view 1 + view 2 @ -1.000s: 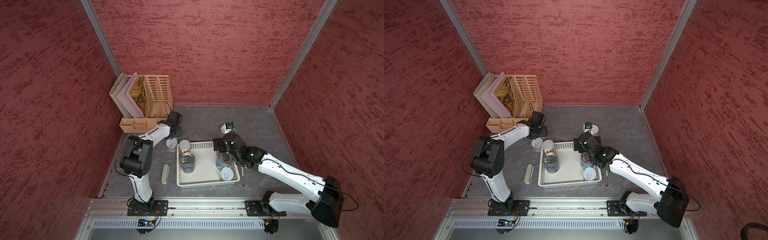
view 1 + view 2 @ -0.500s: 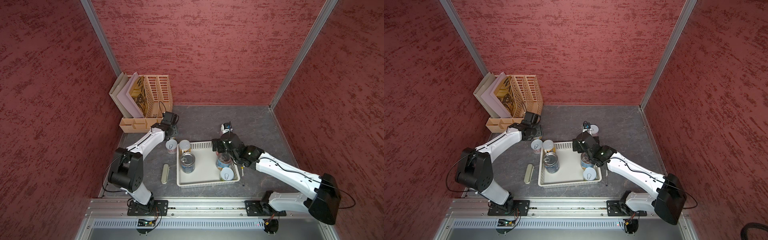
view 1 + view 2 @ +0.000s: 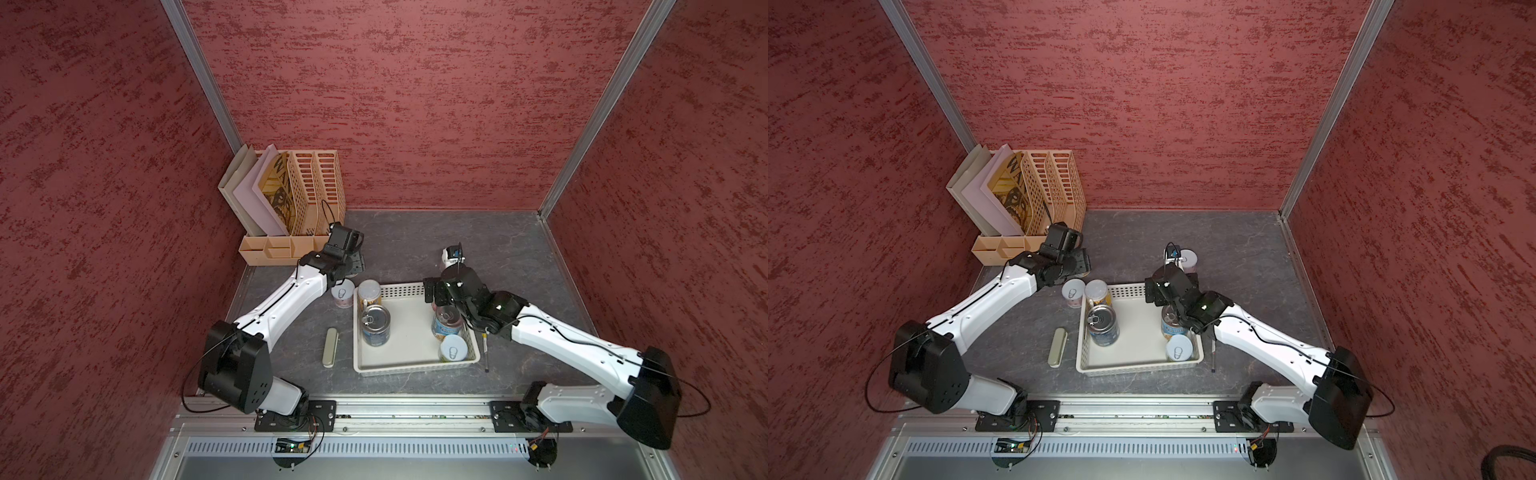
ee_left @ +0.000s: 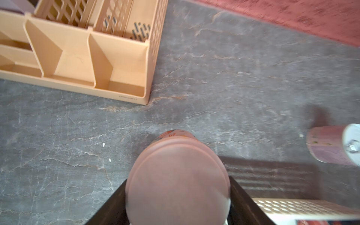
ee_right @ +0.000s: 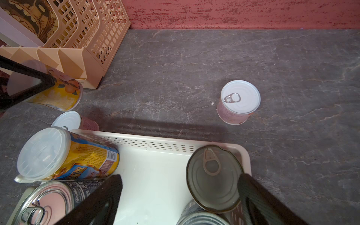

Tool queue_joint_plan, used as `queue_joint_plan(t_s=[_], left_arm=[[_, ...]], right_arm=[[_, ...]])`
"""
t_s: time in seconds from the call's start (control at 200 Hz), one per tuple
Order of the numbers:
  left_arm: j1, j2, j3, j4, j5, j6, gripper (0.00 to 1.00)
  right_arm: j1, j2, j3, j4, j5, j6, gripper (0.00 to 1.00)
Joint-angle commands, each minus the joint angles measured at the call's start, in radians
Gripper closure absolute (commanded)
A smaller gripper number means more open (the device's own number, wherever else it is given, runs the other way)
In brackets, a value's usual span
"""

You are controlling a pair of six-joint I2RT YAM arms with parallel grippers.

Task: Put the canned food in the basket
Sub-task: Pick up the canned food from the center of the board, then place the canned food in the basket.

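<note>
**Left arm has a can in hand; basket is the next stop**

The yellow, peach-printed can with a frosted plastic lid is clamped between the black fingers of the left gripper. It sits just in front of the beige slotted file holder, outside the shallow white perforated basket. We cannot tell whether its base is clear of the grey stone-look table.

We judge the step to be the carry into the basket.
- **In the way:** a small white-topped can stands on the table just beside the basket's far left corner. A slim yellow-labelled can stands inside that corner.
- **How we would do it:** lift high, keep the can upright and pass over both. Set it on the bare middle floor, between the dark pull-tab can and the blue-labelled can.
- **Other arm:** the right gripper hangs spread wide, gripping nothing, over the far right corner. We would keep well apart from it.

What each view adds:
- **Right wrist view:** only this one shows the held can's label. It also shows a dull metal pull-tab can below the right gripper, mostly hidden in both top views.
- **Left wrist view:** gives little more than the blurred lid.
- **Top views:** only these show the whole olive oblong case and the thin pen flanking the basket.

A second white-topped can waits on the table beyond the basket.
</note>
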State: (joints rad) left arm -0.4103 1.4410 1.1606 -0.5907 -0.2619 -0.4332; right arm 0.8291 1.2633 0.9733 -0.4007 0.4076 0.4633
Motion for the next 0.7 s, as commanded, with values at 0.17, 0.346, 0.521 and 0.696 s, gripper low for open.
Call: queue_joint_plan(t_s=[0.17, 0.346, 0.521, 0.696], left_arm=[[-0.086, -0.105, -0.012, 0.043, -0.077, 0.027, 0.57], [-0.137, -0.147, -0.022, 0.066, -0.07, 0.049, 0.57], [-0.208, -0.18, -0.012, 0.055, -0.07, 0.056, 0.58], [-0.301, -0.211, 0.005, 0.032, -0.05, 0.054, 0.58]], right_arm=[[-0.005, -0.011, 0.024, -0.021, 0.051, 0.022, 0.02], [-0.007, -0.054, 0.002, -0.026, 0.1, 0.035, 0.02], [-0.016, -0.095, -0.022, -0.019, 0.127, 0.043, 0.02], [-0.036, -0.139, -0.058, -0.003, 0.143, 0.06, 0.02]])
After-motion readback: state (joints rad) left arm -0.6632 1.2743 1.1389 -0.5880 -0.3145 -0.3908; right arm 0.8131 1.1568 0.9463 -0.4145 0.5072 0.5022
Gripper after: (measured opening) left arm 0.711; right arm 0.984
